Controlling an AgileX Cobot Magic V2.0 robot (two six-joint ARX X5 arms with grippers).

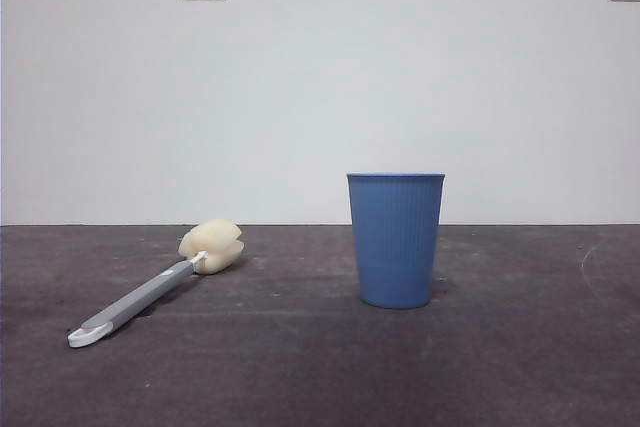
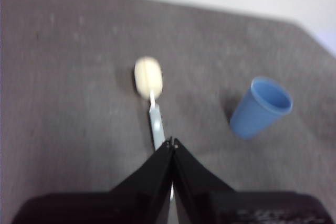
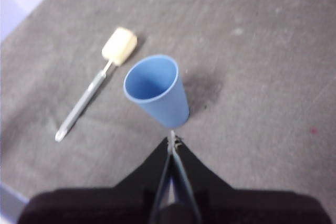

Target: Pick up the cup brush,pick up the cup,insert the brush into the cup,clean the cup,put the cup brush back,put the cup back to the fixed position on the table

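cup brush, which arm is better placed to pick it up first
Left, probably. In the left wrist view the shut left gripper hangs right over the cup brush handle, while the right gripper sits above the cup, the brush off to one side.

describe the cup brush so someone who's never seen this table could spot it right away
On the dark grey matte table, look beside the upright blue ribbed plastic cup. The cup brush lies flat there, apart from the cup. It is the only long slim thing: grey handle, white looped end, pale cream-yellow sponge head.
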